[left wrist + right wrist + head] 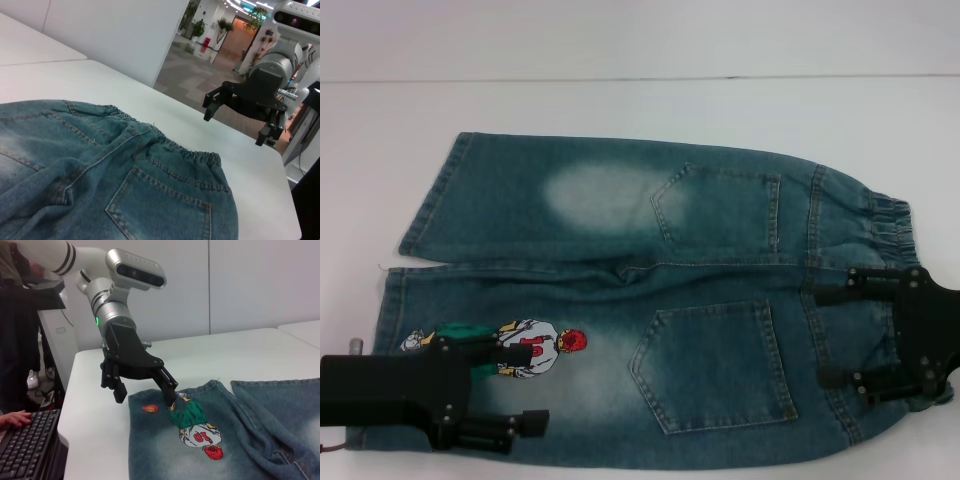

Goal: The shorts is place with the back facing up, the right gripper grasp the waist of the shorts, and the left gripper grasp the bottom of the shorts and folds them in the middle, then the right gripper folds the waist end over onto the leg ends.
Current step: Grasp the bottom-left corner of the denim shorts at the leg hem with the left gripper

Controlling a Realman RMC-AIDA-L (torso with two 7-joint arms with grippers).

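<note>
The blue denim shorts (620,220) lie flat on the white table (640,110), back pockets up, waist at the right and leg ends at the left. An embroidered figure (535,350) marks the near leg. My left gripper (535,385) stands open over the near leg's bottom, one finger across the figure. In the right wrist view the left gripper (145,396) hovers above the near leg of the shorts (240,440). My right gripper (825,337) is open over the near part of the elastic waist. The left wrist view shows the right gripper (235,127) raised above the shorts (100,175).
The shorts lie near the table's front edge, with bare table top behind them. Beyond the table's front edge are a keyboard (25,440) and a person's hand (15,417). The table's right edge (292,200) drops off just past the waistband.
</note>
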